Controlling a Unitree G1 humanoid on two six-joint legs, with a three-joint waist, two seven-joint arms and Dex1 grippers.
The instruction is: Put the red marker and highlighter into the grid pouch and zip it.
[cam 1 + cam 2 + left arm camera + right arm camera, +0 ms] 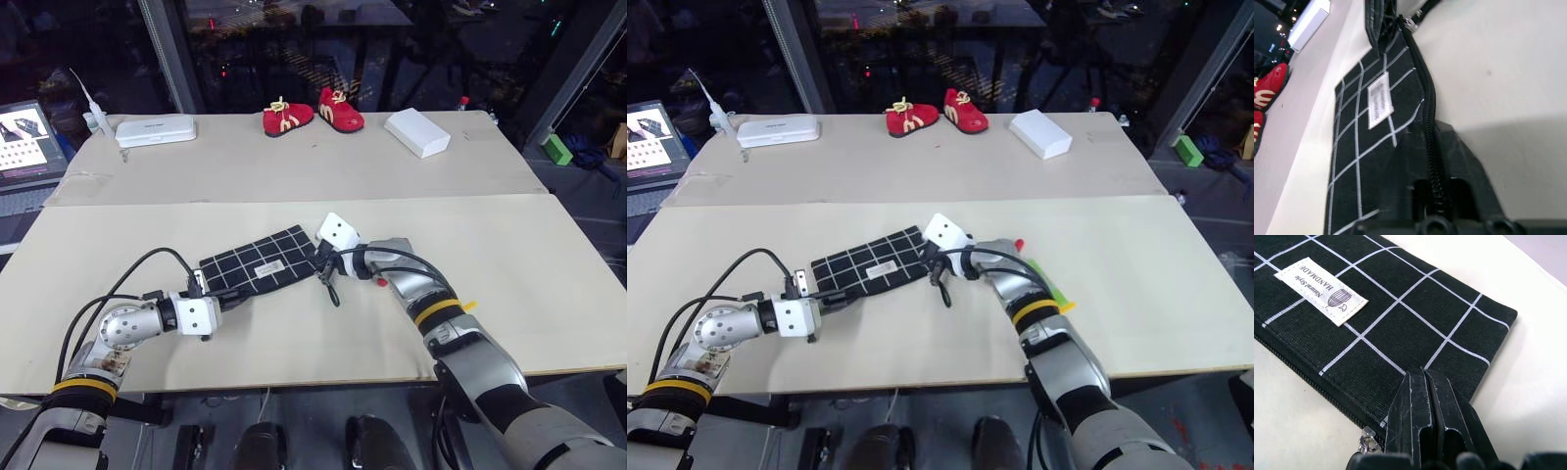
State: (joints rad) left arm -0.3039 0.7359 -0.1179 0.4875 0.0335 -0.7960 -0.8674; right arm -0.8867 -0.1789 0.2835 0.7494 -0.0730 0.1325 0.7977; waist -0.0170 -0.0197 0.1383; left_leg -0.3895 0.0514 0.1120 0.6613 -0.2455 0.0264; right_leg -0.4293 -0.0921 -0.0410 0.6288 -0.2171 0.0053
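Pale surface (549, 284), grid pouch (257, 260) flat between both jaws, red shoes (312, 113), white box (417, 131) and white case (155, 129) well beyond the jaws

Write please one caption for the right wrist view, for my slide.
Right gripper with shut jaws over the corner of the grid pouch near its zipper pull.

Both arms reach inward over the worktop. The left gripper (204, 286) has its fingers clamped together. The right gripper (1426, 396) has its black fingers pressed closed too.
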